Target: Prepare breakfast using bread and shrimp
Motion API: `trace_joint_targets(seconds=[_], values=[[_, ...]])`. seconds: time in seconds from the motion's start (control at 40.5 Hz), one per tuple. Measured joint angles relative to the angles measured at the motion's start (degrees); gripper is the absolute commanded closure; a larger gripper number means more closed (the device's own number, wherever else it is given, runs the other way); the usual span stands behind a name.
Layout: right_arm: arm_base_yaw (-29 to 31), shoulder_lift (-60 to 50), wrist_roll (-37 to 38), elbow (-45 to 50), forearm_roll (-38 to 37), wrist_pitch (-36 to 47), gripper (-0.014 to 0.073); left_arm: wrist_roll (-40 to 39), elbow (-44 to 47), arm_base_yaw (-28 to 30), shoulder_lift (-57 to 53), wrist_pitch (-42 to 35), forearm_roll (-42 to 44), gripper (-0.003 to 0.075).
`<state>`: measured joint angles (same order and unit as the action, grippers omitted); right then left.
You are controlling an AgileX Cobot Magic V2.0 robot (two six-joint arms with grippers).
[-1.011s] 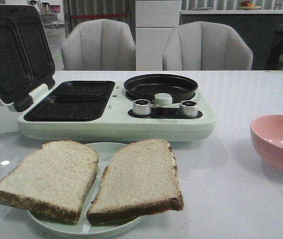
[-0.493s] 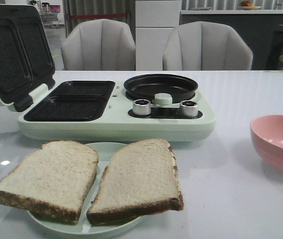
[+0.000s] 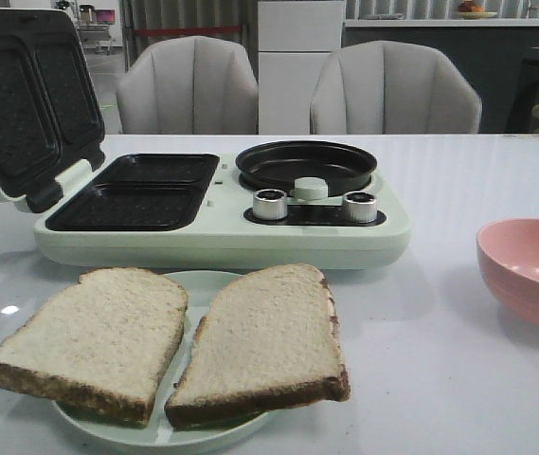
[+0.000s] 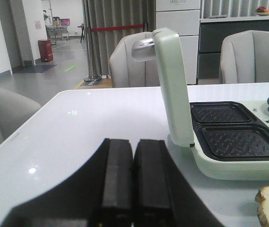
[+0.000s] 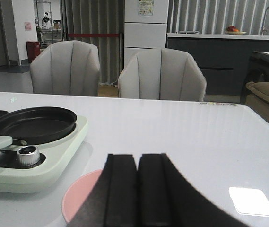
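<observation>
Bread (image 3: 165, 346) overhangs plate (image 3: 203, 281) rim (grill (image 3: 222, 204) just behind)

The right gripper (image 5: 137, 189) sits well above the white table (image 5: 181, 137), its two black fingers (image 5: 120, 189) pressed flat together with nothing between them. At about nine o'clock from it stands the pale green cooker (image 5: 44, 165), carrying a round black pan (image 5: 34, 124) and a silver knob (image 5: 29, 154). A pink bowl (image 5: 80, 201) peeks out just beside the fingers. Two grey chairs (image 5: 161, 75) stand beyond the table.

Readable text: none.
Fridge (image 5: 145, 10) label: too small to read.
Wall sign (image 5: 27, 26): blurred, illegible.
</observation>
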<state>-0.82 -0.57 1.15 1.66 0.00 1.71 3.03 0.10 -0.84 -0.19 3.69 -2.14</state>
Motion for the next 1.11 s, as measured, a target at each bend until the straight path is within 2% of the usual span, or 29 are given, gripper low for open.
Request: trace_joint_targets(seconds=[0.814, 0.987, 1.11], values=[[0.0, 0.0, 0.0, -0.5, 0.0, 0.0, 0.0510, 0.0, 0.0, 0.0, 0.0, -0.9, 0.0, 0.0619], [0.0, 0.0, 0.0, -9.7, 0.0, -7.8, 0.0510, 0.0, -0.9, 0.0, 0.0, -3.7, -1.0, 0.0619], [0.0, 0.0, 0.0, -18.0, 0.0, -14.9, 0.0510, 0.0, -7.0, 0.0, 0.0, 0.1, -1.3, 0.0619]])
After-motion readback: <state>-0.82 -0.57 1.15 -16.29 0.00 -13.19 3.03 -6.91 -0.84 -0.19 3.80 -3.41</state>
